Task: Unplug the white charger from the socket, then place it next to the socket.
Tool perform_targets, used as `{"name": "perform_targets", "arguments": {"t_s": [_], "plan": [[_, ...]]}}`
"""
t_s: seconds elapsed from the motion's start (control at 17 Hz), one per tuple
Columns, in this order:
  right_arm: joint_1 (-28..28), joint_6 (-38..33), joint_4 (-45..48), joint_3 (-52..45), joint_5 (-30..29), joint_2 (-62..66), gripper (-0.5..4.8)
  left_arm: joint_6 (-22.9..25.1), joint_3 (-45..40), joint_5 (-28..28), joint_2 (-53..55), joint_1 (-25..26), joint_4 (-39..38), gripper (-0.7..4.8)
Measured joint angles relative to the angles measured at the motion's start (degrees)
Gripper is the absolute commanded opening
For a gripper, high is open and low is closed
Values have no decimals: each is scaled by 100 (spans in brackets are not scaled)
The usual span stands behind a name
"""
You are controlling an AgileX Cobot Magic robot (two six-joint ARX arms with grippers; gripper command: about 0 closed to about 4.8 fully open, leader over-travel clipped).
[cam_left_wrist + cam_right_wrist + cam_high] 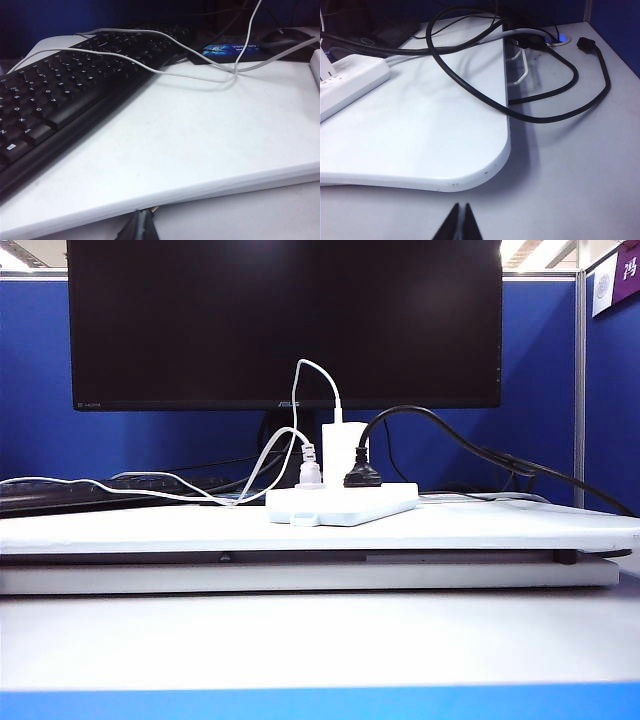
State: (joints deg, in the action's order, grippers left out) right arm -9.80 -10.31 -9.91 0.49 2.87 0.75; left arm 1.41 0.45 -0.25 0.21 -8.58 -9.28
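Wrist views: both end effectors, left (141,227) and right (459,223), together, off the white board's (420,150) edge.

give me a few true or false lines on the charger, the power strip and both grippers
1. The white charger is still plugged upright into the socket. True.
2. The black plug lies loose on the board beside the socket. False: it sits plugged in, right of the charger.
3. The right gripper is shut and holds nothing, short of the white board. True.
4. The left gripper is clamped on the charger. False: its shut tips sit at the board's near edge, by the keyboard.
5. A small white-grey plug stands left of the charger. True.
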Motion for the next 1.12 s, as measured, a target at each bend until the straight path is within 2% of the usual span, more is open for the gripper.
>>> {"name": "perform_targets", "arguments": {"t_s": [0.65, 0.76, 0.94, 1.12], "plan": [[0, 267, 2, 0, -11, 0, -6, 0, 0, 2, -2, 0, 0, -5], [0, -382, 195, 35, 4, -4, -6, -221, -2, 20, -2, 0, 98, -5], [0, -778, 671, 750, 11, 11, -6, -595, 133, -133, 0, 0, 754, -5], [9, -813, 592, 1668, 149, 431, -6, -619, 647, -522, 26, 0, 907, -5]]}}
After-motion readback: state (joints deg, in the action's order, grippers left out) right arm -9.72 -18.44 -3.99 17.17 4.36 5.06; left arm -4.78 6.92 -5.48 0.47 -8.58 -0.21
